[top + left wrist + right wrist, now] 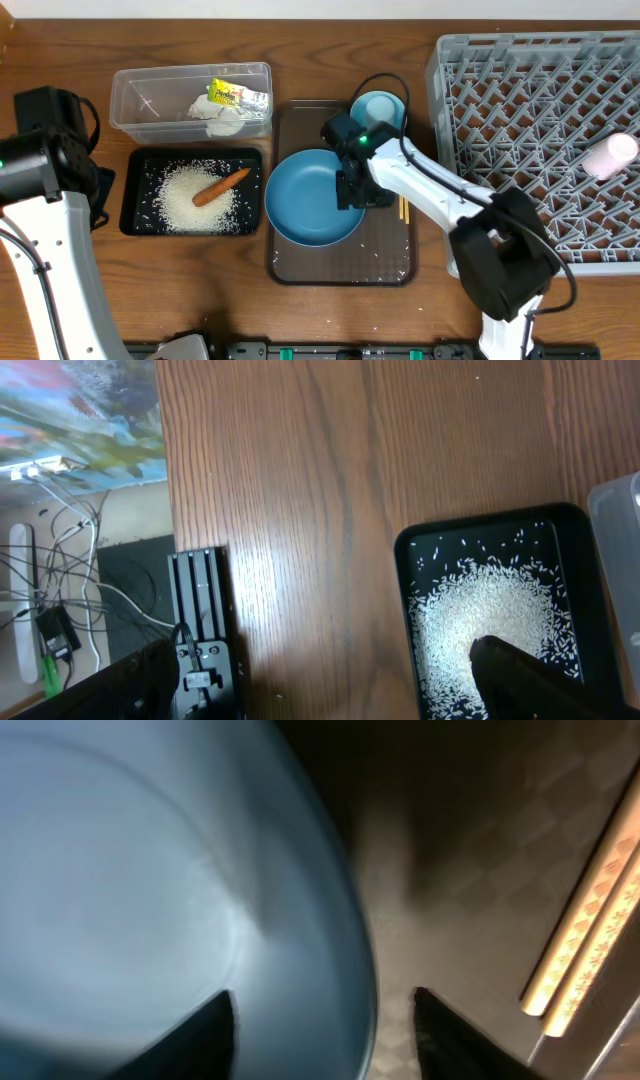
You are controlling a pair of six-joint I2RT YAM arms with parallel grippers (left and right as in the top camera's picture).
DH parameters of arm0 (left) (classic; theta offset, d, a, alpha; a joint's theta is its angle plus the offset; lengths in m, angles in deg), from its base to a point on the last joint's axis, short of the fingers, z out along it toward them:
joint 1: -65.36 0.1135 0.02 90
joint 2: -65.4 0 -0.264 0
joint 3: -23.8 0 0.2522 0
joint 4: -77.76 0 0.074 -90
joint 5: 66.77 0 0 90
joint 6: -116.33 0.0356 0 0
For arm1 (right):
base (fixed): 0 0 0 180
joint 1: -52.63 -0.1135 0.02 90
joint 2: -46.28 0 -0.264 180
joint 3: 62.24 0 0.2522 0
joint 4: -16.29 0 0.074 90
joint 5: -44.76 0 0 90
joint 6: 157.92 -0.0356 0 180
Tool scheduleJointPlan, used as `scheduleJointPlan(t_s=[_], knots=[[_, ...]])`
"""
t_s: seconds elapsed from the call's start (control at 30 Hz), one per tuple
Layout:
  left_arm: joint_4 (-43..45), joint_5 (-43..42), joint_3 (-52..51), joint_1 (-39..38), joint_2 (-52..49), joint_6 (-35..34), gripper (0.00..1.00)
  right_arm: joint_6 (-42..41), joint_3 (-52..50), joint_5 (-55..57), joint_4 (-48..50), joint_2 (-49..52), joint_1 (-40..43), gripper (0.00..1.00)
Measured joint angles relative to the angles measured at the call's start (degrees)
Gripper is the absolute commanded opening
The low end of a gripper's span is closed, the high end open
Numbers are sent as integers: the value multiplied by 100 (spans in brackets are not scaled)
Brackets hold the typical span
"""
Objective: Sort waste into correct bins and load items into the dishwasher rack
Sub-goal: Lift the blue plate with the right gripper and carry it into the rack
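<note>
A large blue bowl (312, 197) sits on the brown serving tray (385, 262). My right gripper (352, 190) is open and straddles the bowl's right rim (360, 970), one finger inside and one outside (322, 995). A small light-blue cup (378, 108) stands at the tray's far edge. Wooden chopsticks (404, 208) lie to the right of the bowl and also show in the right wrist view (590, 940). The black tray (135, 205) holds rice (185, 200) and a carrot (222, 186). The clear tub (140, 100) holds a tissue (222, 122) and a wrapper (235, 95). My left gripper (315, 660) is open and empty over the table left of the black tray (585, 530).
The grey dishwasher rack (460, 70) fills the right side, with a white cup (610, 155) lying in it. A few rice grains are scattered on the serving tray. The left arm (45, 165) stands at the table's left edge, where cables hang below (60, 590).
</note>
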Motion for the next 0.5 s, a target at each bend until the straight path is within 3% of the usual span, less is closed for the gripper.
scheduleJointPlan(t_s=[0.1, 0.2, 0.23, 0.5], knots=[[0, 2, 0, 0, 0, 0, 95, -90, -96, -2, 57, 68, 0, 31], [0, 0, 0, 0, 0, 0, 96, -166, -133, -9, 70, 72, 0, 6], [0, 2, 0, 0, 0, -2, 95, -199, -133, -7, 85, 72, 0, 1], [0, 0, 0, 0, 0, 0, 95, -192, -72, -382, 22, -35, 118, 1]])
